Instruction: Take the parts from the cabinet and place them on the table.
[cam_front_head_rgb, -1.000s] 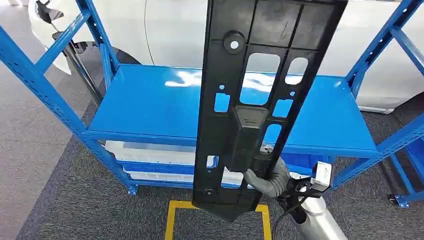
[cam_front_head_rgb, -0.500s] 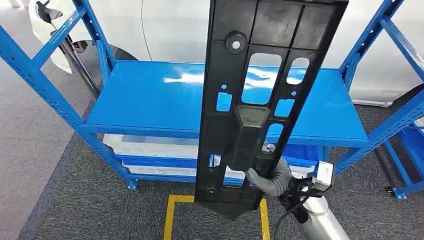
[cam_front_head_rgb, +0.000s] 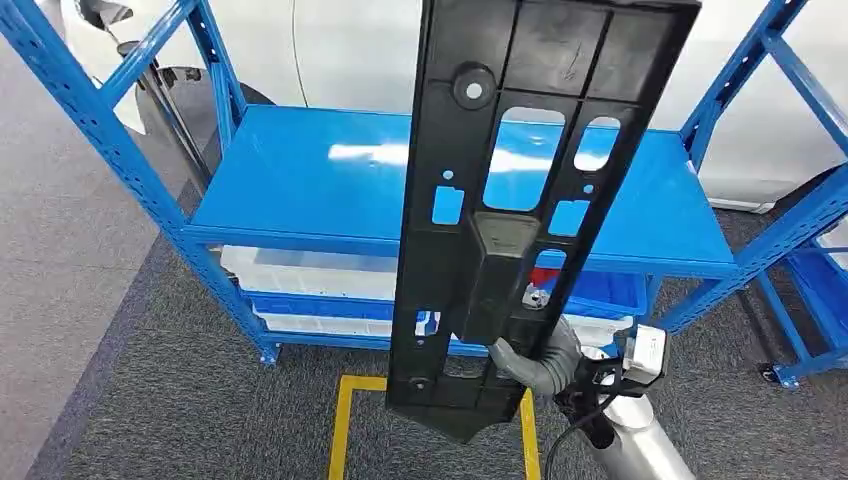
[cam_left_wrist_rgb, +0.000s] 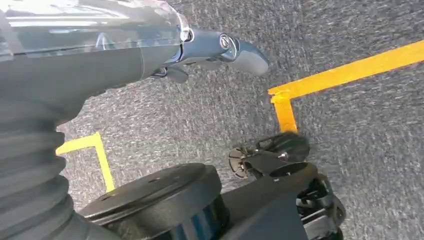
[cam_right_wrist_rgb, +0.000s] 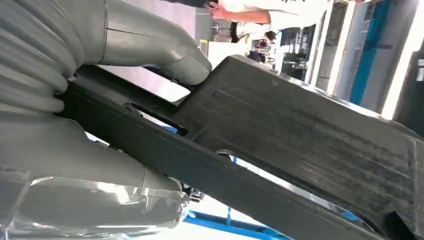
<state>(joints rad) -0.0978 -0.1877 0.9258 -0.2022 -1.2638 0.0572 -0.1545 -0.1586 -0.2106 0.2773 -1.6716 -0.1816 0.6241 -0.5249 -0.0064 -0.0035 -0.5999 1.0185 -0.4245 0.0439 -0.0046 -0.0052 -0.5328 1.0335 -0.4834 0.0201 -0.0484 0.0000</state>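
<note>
A long black plastic panel (cam_front_head_rgb: 520, 200) with several cut-outs stands nearly upright in front of the blue shelving rack (cam_front_head_rgb: 300, 190) in the head view. My right hand (cam_front_head_rgb: 540, 362) grips it near its lower end, thumb wrapped over the edge. In the right wrist view the same panel (cam_right_wrist_rgb: 300, 140) runs across the picture with my right hand (cam_right_wrist_rgb: 100, 100) clamped on it. My left hand (cam_left_wrist_rgb: 100, 55) hangs over the grey carpet, its fingers stretched out and nothing in them.
The rack's top shelf is bare blue metal. White and blue bins (cam_front_head_rgb: 310, 285) sit on its lower shelf. A white car body (cam_front_head_rgb: 340, 50) stands behind the rack. Yellow floor tape (cam_front_head_rgb: 345, 420) marks a box on the grey carpet. A person (cam_right_wrist_rgb: 250, 12) stands far off.
The whole scene has shifted slightly upwards and the rack looks a bit farther: the camera moved. The panel stays in my right hand's grip at the same height.
</note>
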